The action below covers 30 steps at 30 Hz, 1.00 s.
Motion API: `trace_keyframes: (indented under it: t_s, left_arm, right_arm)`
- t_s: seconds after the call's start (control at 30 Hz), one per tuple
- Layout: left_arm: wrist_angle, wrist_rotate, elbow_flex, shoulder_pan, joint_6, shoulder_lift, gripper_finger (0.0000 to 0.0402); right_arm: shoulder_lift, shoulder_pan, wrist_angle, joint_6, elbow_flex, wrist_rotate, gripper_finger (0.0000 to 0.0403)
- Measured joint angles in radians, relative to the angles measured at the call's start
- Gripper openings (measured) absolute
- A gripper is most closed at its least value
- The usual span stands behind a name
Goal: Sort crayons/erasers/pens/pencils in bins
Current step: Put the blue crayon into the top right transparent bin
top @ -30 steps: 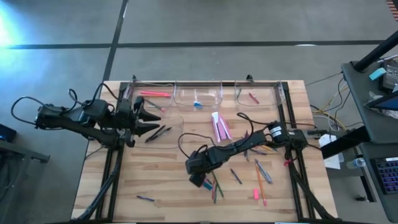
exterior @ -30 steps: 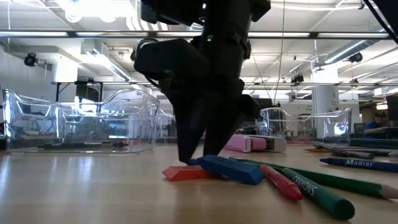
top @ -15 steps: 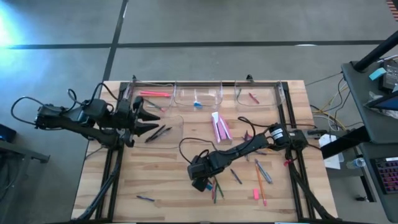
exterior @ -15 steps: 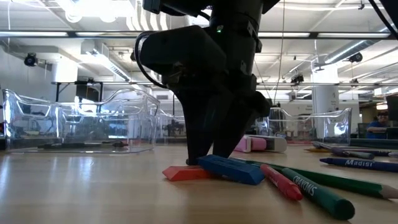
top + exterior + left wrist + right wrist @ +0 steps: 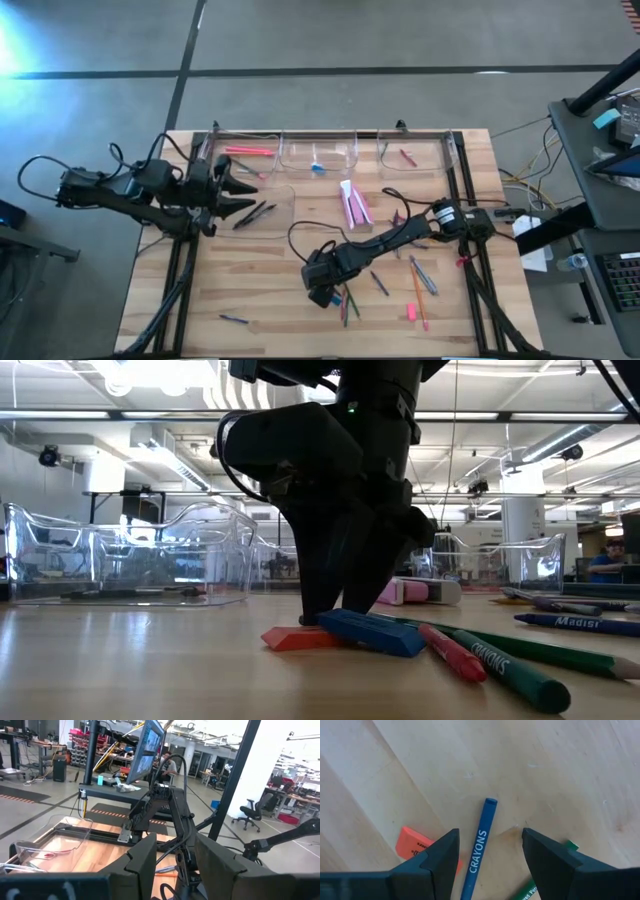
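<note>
A few items sit in the bins (image 5: 318,152), most still litter the counter (image 5: 260,290); the right hand (image 5: 489,851), spread, straddles a blue crayon (image 5: 479,847)

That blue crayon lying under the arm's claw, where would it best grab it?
Probably at mid-length, from straight above. The blue crayon lies flat on the bare wooden table, a thin straight stick, and the open right gripper already straddles it, one finger each side. The orange eraser lies close by one finger, so that side is tight.
</note>
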State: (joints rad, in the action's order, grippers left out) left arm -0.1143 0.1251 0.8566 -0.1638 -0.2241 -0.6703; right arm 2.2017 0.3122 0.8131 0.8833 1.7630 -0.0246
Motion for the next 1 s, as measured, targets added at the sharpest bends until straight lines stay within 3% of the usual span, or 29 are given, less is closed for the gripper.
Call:
trace_keyframes:
  t_s: [0.37,0.67,1.0]
  left_arm:
    - [0.000,0.001,0.000,0.000,-0.002,-0.001,0.0119]
    - [0.000,0.002,0.000,0.000,-0.003,-0.002,0.0119]
    - [0.000,0.004,0.000,-0.001,-0.004,-0.005,0.0119]
  right_arm:
    - [0.000,0.000,0.000,0.037,-0.001,0.020,0.0203]
    - [0.000,-0.001,-0.001,0.041,-0.003,0.030,0.0116]
    - [-0.007,-0.008,-0.047,0.050,-0.004,0.024,0.0100]
